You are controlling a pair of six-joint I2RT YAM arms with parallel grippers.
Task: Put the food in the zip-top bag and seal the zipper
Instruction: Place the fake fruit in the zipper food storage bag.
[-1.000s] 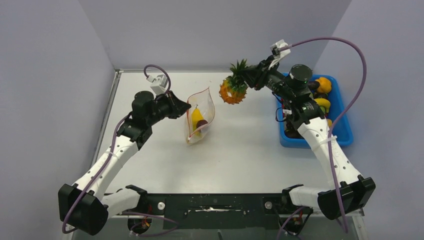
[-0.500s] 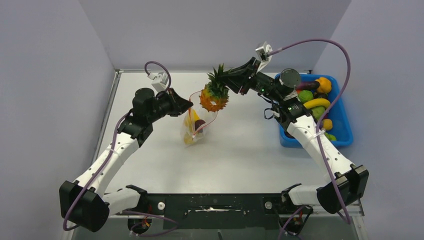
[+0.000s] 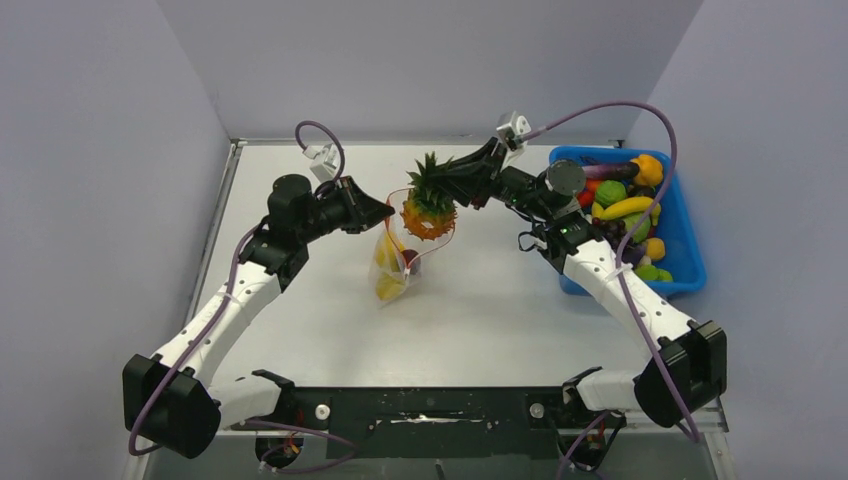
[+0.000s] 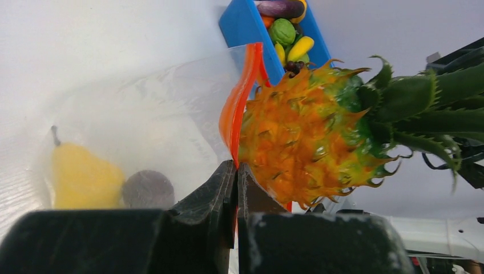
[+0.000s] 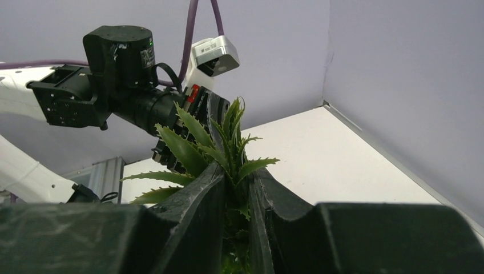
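Change first: over the last second the right arm swung left, away from the blue bin (image 3: 690,278). It carried the pineapple (image 3: 428,212) from open air to the mouth of the zip-top bag (image 3: 392,268). The bag's mouth meanwhile has spread wider under the left pincer (image 3: 383,212). So transport looks done and insertion is the step in hand (nothing let go yet, by my read).

Surface (image 3: 480,310): white, with the bin at its far right and the bag hanging mid-left. I cannot tell whether the bag's bottom touches it.

Bin: a heap of food left in it, including a banana (image 3: 625,207), an orange piece (image 3: 648,168), a green round piece (image 3: 610,190) and others.

Bag: held up by the left pincer, which is clenched on the rim right at the zipper (image 4: 235,111). The red strip is unsealed and bowed open. Inside are a yellow pear-shaped piece (image 4: 83,177) and a dark round piece (image 4: 148,189), side by side at the bottom.

Pineapple: the right pincer (image 5: 235,171) is clamped on its green crown, and the orange body is pressed against the red strip. I cannot tell whether its base has passed the rim. The spiky body looks wide for that mouth, so it may snag the film or drag the rim out of the left grip. Sealing not yet started.
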